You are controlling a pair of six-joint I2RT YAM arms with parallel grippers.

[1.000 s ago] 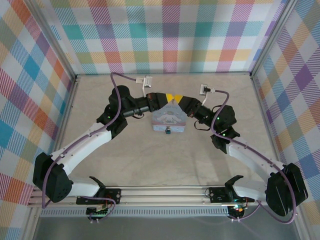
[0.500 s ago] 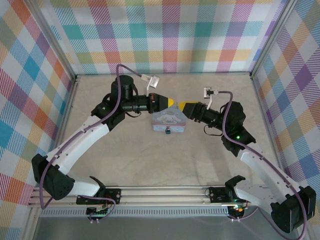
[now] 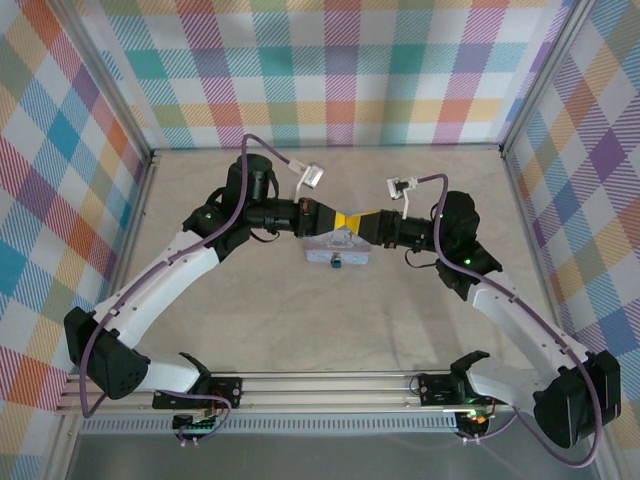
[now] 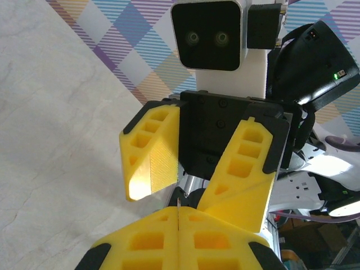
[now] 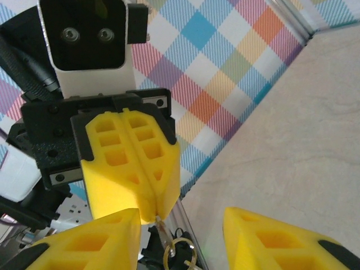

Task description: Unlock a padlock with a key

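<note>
The left gripper [image 4: 177,219] and right gripper [image 5: 181,222] have bright yellow fingers on black mounts. The arms [image 3: 160,285] are white with black joints and lilac cables. The tin [image 3: 338,243] at frame centre is pale blue with a white cartoon figure. The padlock [image 3: 337,263] is dark with a bluish spot. The walls [image 3: 340,70] show pastel multicolour plaid. The table [image 3: 330,320] is marbled beige. The key ring [image 5: 180,239] is brass-coloured.

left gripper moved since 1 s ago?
Yes. Top view: left gripper, shut on the key, shifted away from the back wall toward the near rail, now over the far edge of the tin.
</note>
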